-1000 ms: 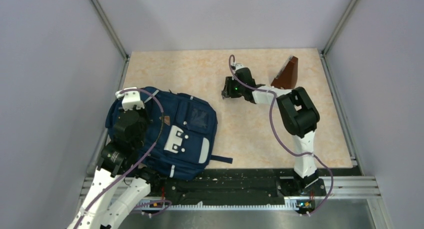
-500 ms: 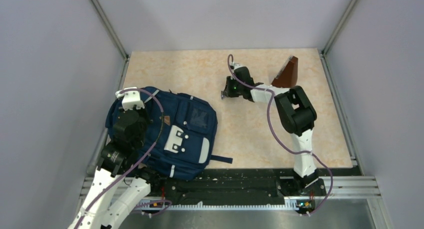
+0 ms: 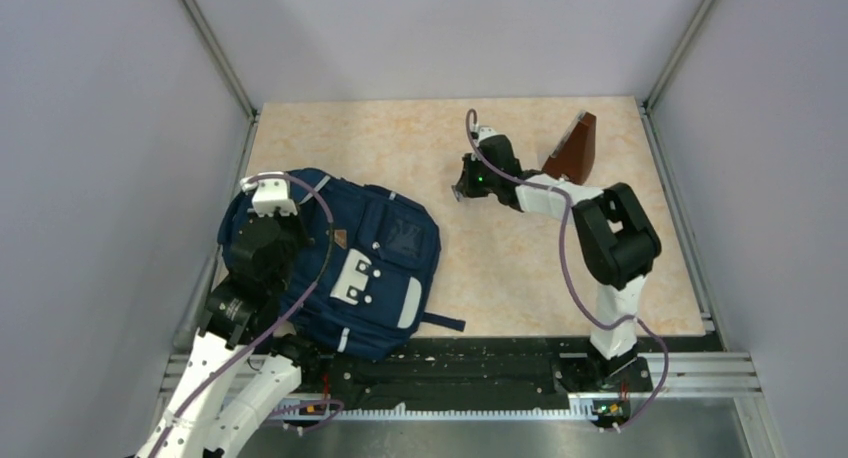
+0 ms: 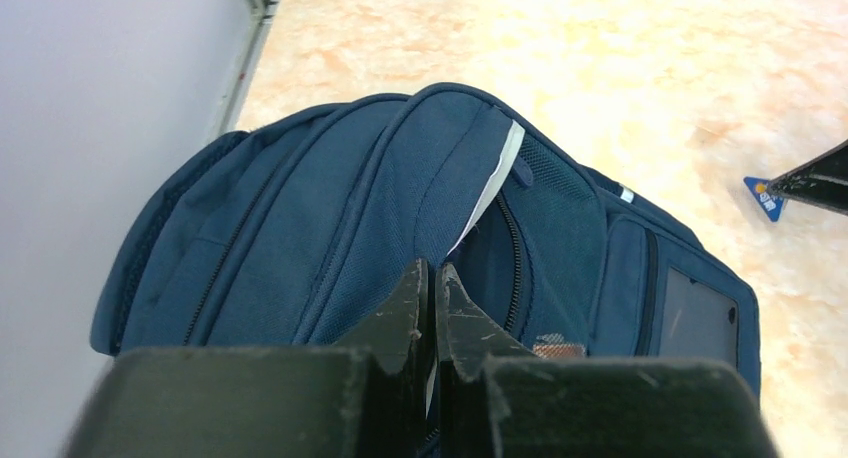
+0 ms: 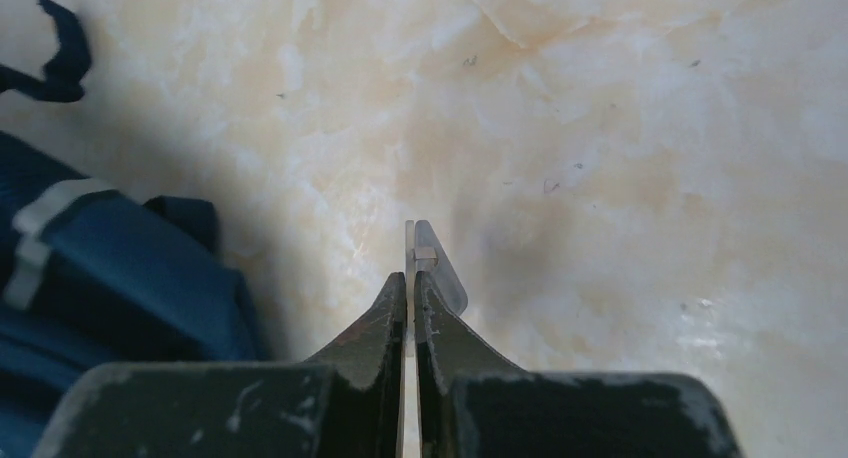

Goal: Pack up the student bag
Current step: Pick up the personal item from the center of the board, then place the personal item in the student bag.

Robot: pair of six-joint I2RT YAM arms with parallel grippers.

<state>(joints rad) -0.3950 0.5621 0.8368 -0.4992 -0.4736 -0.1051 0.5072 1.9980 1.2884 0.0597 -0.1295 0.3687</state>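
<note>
Left gripper (image 4: 432, 276) pinches the flap of the large navy fabric backpack (image 4: 280, 208) — likely to hold it open; right gripper (image 5: 411, 283) clamps a small blue piece (image 5: 447, 278) at its tips — apparently for packing.

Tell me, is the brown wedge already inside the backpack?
No: in the overhead view the brown wedge stands on the table near its far right corner, well apart from the backpack.
</note>
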